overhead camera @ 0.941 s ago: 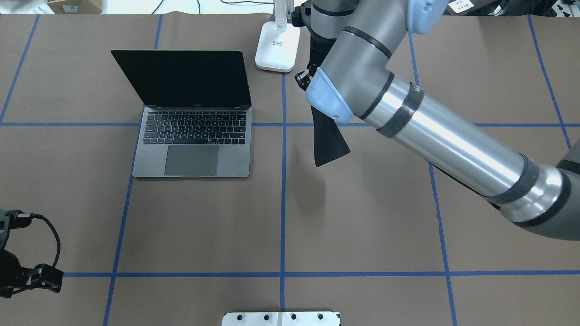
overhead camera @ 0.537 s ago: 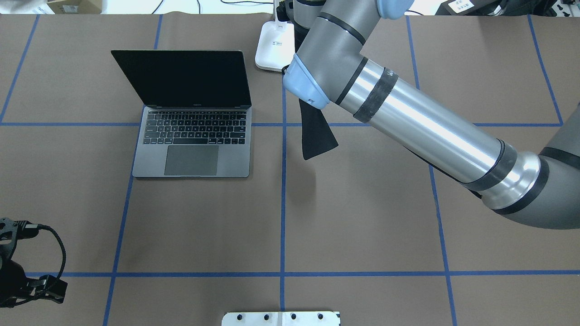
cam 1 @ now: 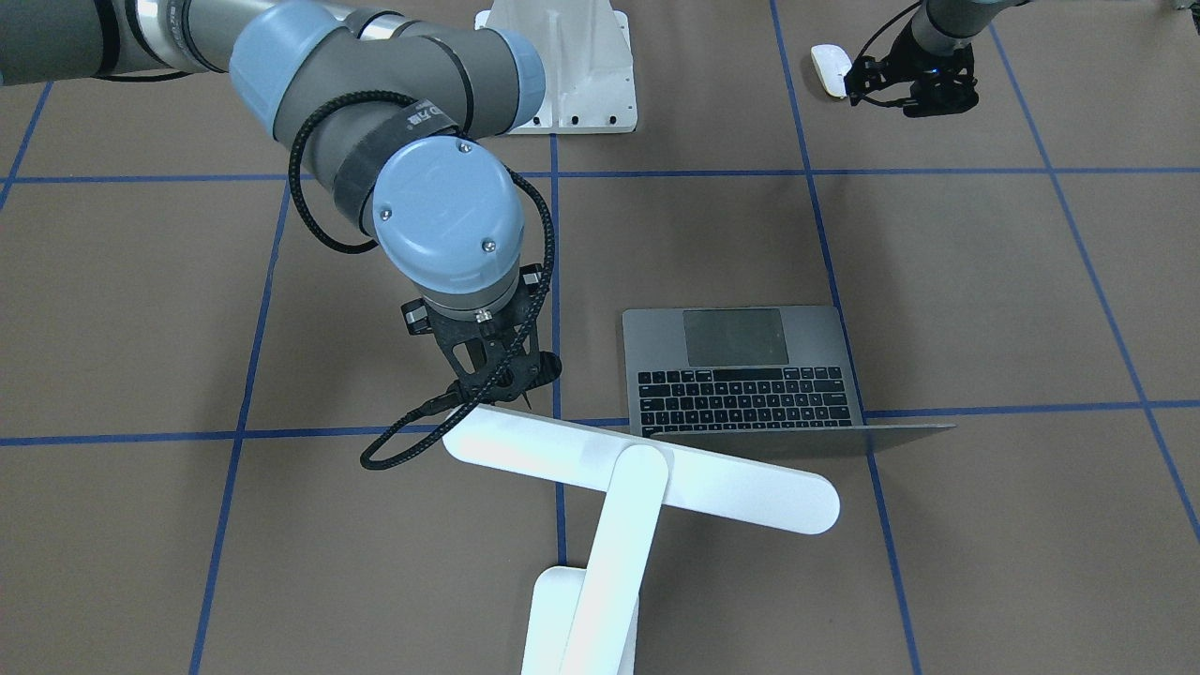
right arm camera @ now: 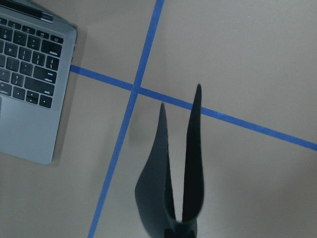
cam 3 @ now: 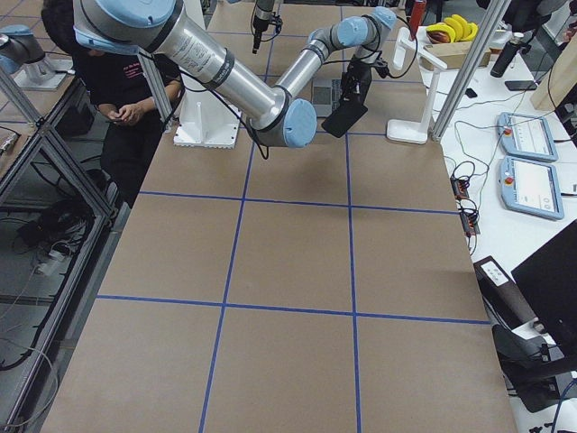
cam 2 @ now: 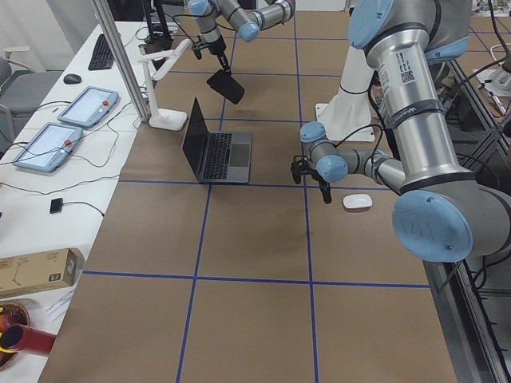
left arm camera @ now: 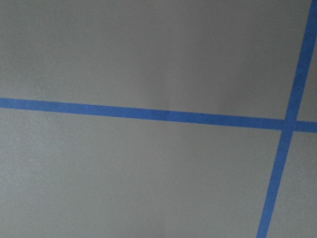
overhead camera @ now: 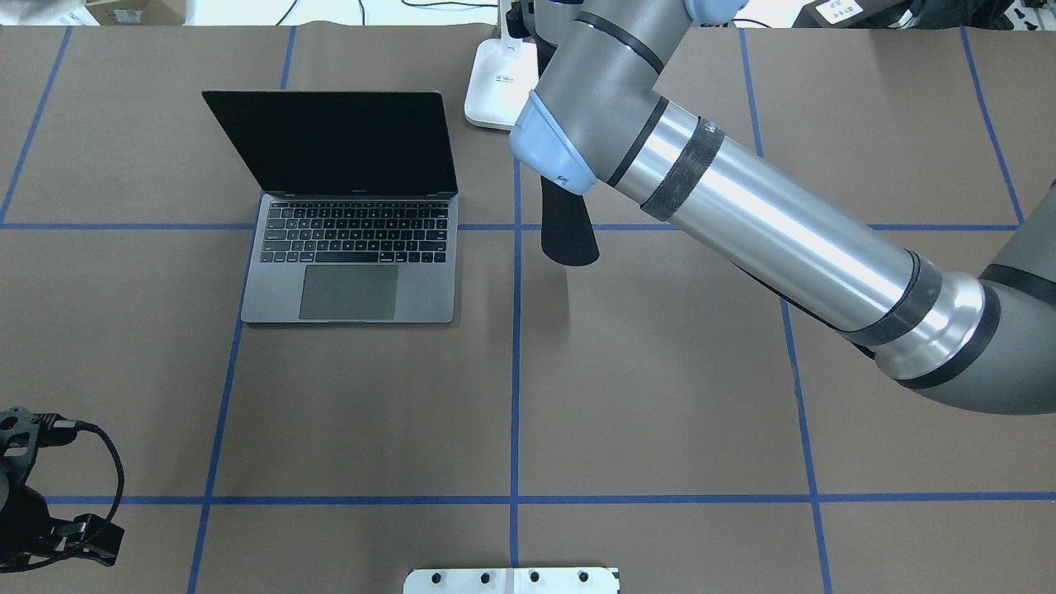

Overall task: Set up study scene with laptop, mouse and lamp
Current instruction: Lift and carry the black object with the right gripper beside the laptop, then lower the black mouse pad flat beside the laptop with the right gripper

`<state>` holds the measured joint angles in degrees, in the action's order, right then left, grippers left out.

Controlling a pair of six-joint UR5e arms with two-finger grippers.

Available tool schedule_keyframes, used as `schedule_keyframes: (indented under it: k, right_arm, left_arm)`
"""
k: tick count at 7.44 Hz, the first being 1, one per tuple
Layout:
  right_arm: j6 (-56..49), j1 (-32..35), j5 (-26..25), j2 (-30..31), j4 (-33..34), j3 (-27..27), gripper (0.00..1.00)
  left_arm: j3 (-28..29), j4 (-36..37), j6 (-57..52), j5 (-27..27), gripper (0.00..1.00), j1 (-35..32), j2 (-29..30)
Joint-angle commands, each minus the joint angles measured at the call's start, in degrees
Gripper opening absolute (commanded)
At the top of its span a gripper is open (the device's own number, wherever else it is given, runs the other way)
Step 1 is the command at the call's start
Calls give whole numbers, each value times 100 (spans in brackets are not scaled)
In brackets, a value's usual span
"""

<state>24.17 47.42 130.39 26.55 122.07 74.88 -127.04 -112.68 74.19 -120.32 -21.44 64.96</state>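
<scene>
The open grey laptop (overhead camera: 346, 280) stands left of the table's middle and also shows in the front view (cam 1: 750, 375). The white lamp (cam 1: 637, 464) stands at the far edge, its base (overhead camera: 495, 82) beside the laptop's screen. My right gripper (cam 1: 495, 377) is shut on a black flexible mat (overhead camera: 568, 235). The mat hangs folded above the table, right of the laptop (right arm camera: 173, 193). The white mouse (cam 1: 830, 67) lies near the robot's base. My left gripper (cam 1: 914, 89) hovers just beside it; I cannot tell whether it is open.
A white ribbed pedestal (cam 1: 562, 66) stands at the robot's side of the table (overhead camera: 511, 580). Blue tape lines cross the brown table cover. A side desk with tablets (cam 2: 60, 128) lies beyond the far edge.
My right arm has moved left toward the lamp and laptop, and the hanging mat has swung with it and now looks narrower. My left gripper has shifted slightly toward the robot.
</scene>
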Motion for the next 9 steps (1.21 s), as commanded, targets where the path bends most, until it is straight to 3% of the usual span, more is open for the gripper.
schedule_keyframes:
  k: [1,2,5,7,9]
  right_arm:
    - [-9,4,-57,35,98,149,58]
    - [-35,4,-84,235,89,419,100]
    - [-44,4,-163,342,71,527,100]
    - [-61,4,-198,386,45,623,100]
    - [-122,-22,-417,771,-314,1079,100]
  left_arm:
    - [-5,-9,-1,0,98,52,0]
    - [-5,-9,8,0,98,61,8]
    - [4,-35,16,9,98,78,8]
    - [65,-35,60,52,99,394,8]
    - [101,-44,262,44,99,1007,26]
